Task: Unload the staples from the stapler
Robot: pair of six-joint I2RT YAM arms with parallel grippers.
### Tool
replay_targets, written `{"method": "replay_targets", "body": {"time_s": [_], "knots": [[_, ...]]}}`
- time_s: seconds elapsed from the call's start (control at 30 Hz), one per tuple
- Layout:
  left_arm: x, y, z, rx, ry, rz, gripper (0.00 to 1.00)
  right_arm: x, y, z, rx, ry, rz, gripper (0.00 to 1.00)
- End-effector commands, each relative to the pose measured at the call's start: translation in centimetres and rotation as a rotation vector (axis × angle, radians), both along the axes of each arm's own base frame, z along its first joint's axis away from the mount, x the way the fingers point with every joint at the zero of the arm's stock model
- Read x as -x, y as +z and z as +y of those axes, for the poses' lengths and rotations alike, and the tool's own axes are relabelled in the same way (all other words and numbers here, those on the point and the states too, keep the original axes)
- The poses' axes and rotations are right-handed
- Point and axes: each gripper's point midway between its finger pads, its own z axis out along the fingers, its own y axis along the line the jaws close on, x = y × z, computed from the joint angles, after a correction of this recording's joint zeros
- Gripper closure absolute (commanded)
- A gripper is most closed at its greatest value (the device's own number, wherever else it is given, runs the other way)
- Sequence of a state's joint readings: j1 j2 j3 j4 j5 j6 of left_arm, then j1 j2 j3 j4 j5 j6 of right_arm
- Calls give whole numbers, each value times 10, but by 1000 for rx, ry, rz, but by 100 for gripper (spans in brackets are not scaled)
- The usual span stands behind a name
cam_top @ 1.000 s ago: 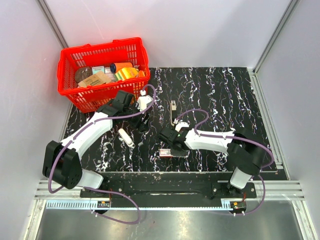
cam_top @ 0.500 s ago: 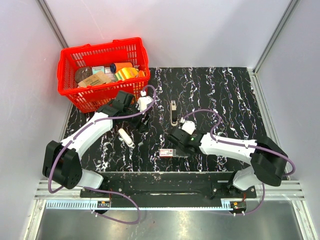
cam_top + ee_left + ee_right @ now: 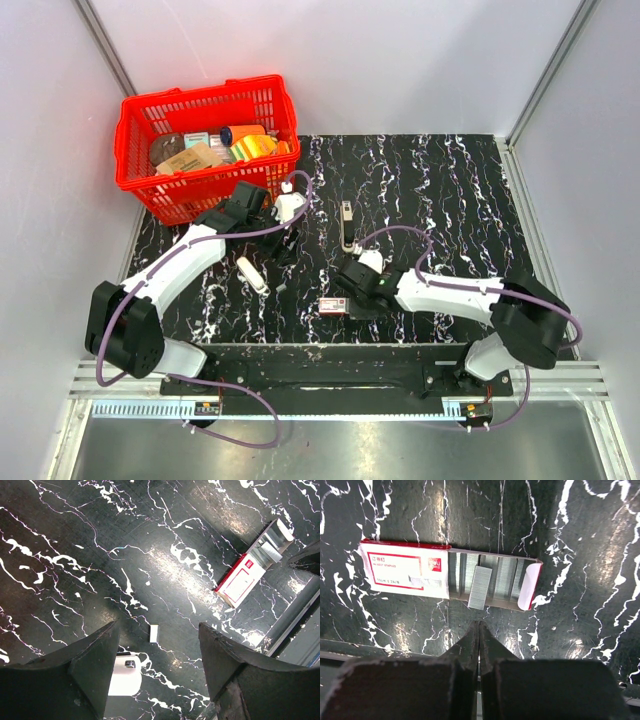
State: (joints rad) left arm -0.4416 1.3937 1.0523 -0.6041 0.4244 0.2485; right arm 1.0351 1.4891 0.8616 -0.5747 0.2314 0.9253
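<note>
The stapler (image 3: 346, 226), a slim bar, part pale and part black, lies on the black marbled table, beyond both grippers; neither wrist view shows it. My right gripper (image 3: 350, 298) is shut and empty, its tips (image 3: 479, 623) just short of an open red-and-white staple box (image 3: 405, 570). A loose strip of staples (image 3: 480, 594) lies slanted across the box's tray. The box also shows in the top view (image 3: 334, 305) and in the left wrist view (image 3: 247, 575). My left gripper (image 3: 159, 627) is open and empty, hovering over the table left of the stapler (image 3: 285, 248).
A white oblong stick (image 3: 252, 274) lies below my left gripper, its end in the left wrist view (image 3: 124, 675). A small white piece (image 3: 154, 633) lies beside it. A red basket (image 3: 135, 180) of goods stands at the back left.
My right gripper has barely moved in the last half second, and its elbow is about where it was. The left arm has not moved.
</note>
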Motion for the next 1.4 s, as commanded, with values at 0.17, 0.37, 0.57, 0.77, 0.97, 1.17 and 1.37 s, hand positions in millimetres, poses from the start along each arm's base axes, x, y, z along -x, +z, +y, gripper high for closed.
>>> {"method": "replay_targets", "body": {"time_s": [0.17, 0.37, 0.57, 0.77, 0.97, 1.17, 1.37], "knots": [[-9, 18, -2, 5, -8, -77, 31, -3, 0, 20, -11, 75, 10, 100], [-9, 16, -1, 1, -10, -77, 32, -10, 0, 22, 16, 86, -8, 100], [-9, 16, -1, -1, -13, -75, 32, -16, 0, 23, 47, 100, -24, 100], [-9, 15, -2, 0, -16, -72, 32, -19, 0, 19, 55, 95, -33, 100], [-9, 17, -1, -5, -17, -72, 32, -13, 6, 22, 1, 121, -31, 100], [-8, 18, 0, -2, -14, -73, 32, 0, 19, 24, -102, 166, -35, 100], [-7, 20, 0, -2, -14, -76, 32, 8, 9, 13, -66, 176, -3, 100]]}}
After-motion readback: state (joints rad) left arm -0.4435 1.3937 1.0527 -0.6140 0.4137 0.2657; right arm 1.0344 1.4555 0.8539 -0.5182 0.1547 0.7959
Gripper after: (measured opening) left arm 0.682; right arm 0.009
